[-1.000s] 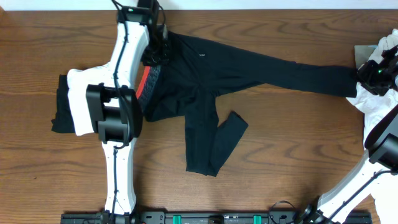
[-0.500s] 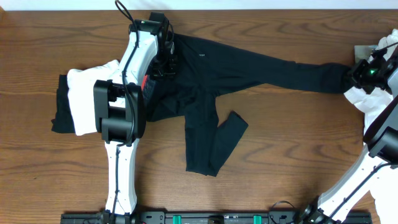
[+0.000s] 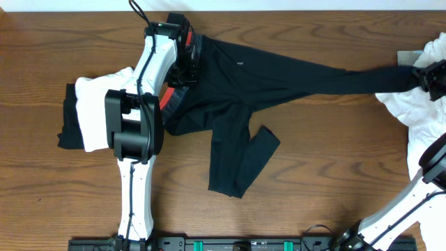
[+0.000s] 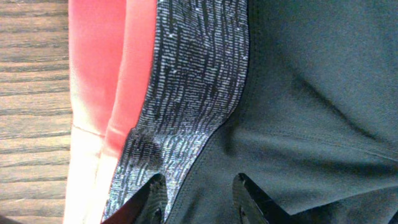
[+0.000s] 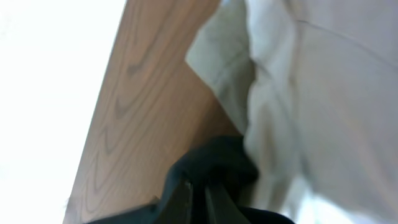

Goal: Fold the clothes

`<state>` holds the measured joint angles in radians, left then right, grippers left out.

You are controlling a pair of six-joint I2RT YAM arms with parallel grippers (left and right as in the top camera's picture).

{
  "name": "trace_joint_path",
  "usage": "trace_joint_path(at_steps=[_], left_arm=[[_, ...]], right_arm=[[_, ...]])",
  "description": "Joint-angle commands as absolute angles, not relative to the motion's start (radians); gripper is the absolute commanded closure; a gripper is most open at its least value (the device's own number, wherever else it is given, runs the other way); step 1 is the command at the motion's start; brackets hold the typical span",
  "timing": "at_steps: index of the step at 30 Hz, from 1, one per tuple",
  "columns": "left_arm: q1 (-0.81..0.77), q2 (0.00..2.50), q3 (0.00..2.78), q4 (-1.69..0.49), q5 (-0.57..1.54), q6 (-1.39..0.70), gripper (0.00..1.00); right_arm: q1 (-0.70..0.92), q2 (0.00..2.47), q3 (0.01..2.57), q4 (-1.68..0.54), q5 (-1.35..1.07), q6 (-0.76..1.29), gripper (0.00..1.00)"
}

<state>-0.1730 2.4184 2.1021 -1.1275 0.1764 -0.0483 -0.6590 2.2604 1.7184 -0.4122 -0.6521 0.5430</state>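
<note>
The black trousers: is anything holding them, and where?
One gripper holds the black trousers: the right gripper pinches the end of the long leg, the left gripper is part open over the grey waistband.

A: State of black trousers [image 3: 230, 90]?
B: Spread out, waist left, grey-and-red waistband [image 4: 186, 93] showing. One leg stretched right, end over crumpled white garment [image 3: 412, 115]; other leg doubled back.
A: Rest?
B: Far left, folded white garment [image 3: 92, 115] atop black garment [image 3: 67, 129].

Left arm [image 3: 150, 70] lies across the waistband [image 3: 167, 96] of the trousers [image 3: 279, 73], hiding most of it from overhead. Right wrist view's a little blurred, the right gripper [image 5: 195, 200] clipped by the bottom edge. White garment [image 3: 418, 115] runs off the right edge.
</note>
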Motion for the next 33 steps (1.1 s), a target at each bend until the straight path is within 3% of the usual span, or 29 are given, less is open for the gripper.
trace_joint_path(at_steps=[1, 2, 4, 8, 9, 21, 23, 33], left_arm=[[-0.169, 2.433, 2.094, -1.13, 0.165, -0.035, 0.63], [-0.169, 2.433, 2.094, -1.127, 0.165, -0.035, 0.63], [-0.169, 2.433, 2.094, -1.123, 0.165, -0.035, 0.63], [-0.169, 2.431, 2.094, -1.124, 0.165, -0.035, 0.63], [-0.169, 2.428, 2.094, -1.133, 0.165, -0.035, 0.63], [-0.169, 2.21, 2.095, -1.216, 0.164, -0.035, 0.62], [-0.169, 2.148, 2.095, -1.223, 0.164, -0.035, 0.58], [-0.169, 1.876, 2.095, -1.36, 0.072, -0.035, 0.55]], right_arm=[[-0.628, 2.227, 1.715, -0.399, -0.628, 0.596, 0.94], [-0.62, 2.227, 1.715, -0.395, -0.604, 0.598, 0.93], [-0.608, 2.227, 1.715, -0.39, -0.566, 0.597, 0.76], [-0.616, 2.225, 1.715, -0.382, -0.604, 0.519, 0.56], [-0.625, 2.222, 1.715, -0.392, -0.633, 0.485, 0.55], [-0.74, 2.043, 1.715, -0.535, -0.844, 0.323, 0.5], [-0.74, 1.995, 1.715, -0.577, -0.842, 0.306, 0.48], [-0.564, 1.865, 1.715, -0.924, -0.72, 0.136, 0.46]])
